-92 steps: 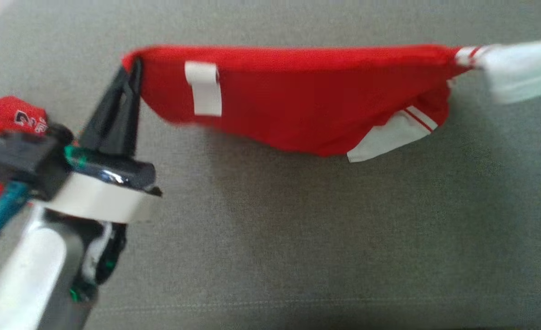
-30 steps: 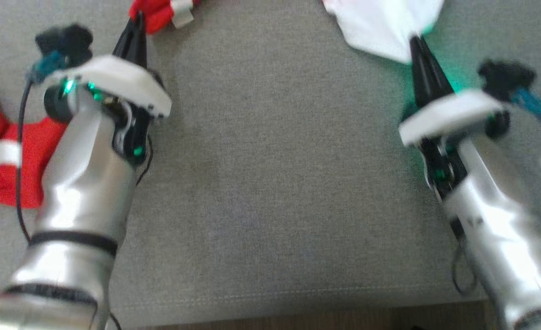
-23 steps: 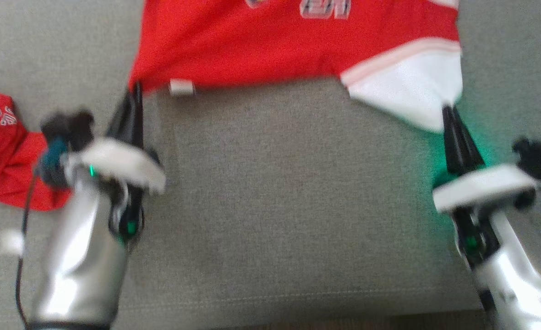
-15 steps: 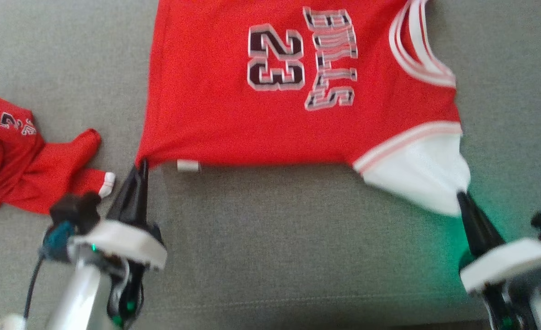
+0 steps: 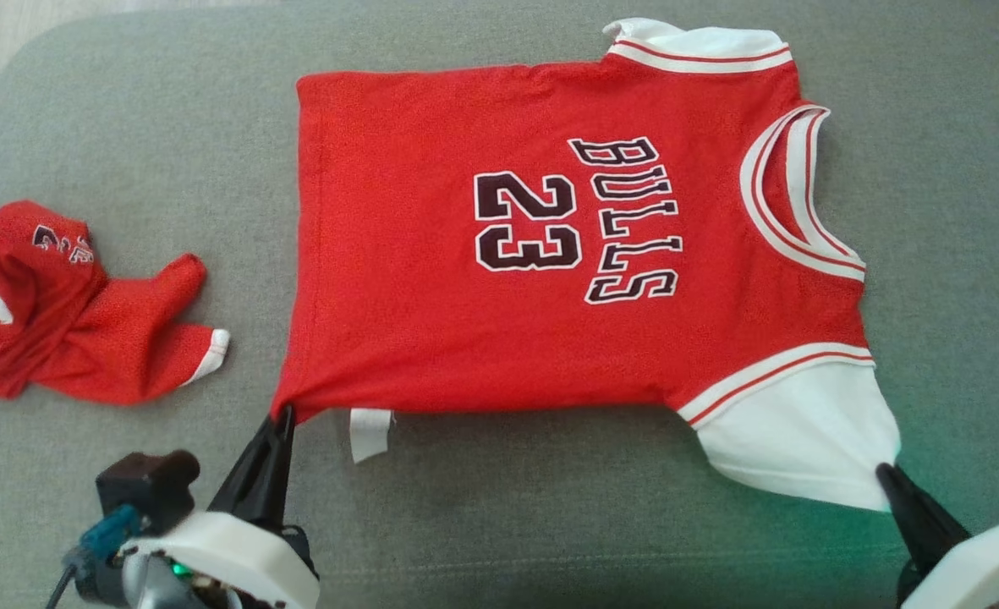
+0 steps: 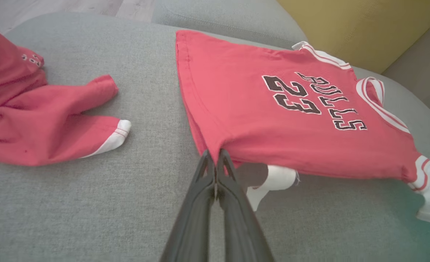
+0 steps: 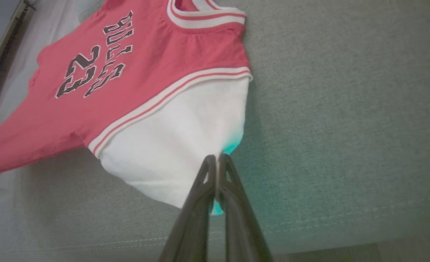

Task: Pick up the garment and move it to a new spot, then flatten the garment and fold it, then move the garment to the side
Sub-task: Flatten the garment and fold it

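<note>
While my left gripper pinches the hem corner of the jersey and my right gripper pinches its white sleeve, the jersey lies spread at 12 o'clock on the cushion. Moving looks done and flattening nearly so; folding and setting aside remain. Its long axis runs 9 to 3, collar toward 3.

A grey woven-fabric cushion, with a stitched seam along its 6 o'clock edge, carries two things. A red short-sleeved jersey with white sleeves and black "BULLS 23" lettering lies spread across the middle, collar toward 3 o'clock. A crumpled red garment with white trim lies well apart from it at 9 o'clock.
</note>
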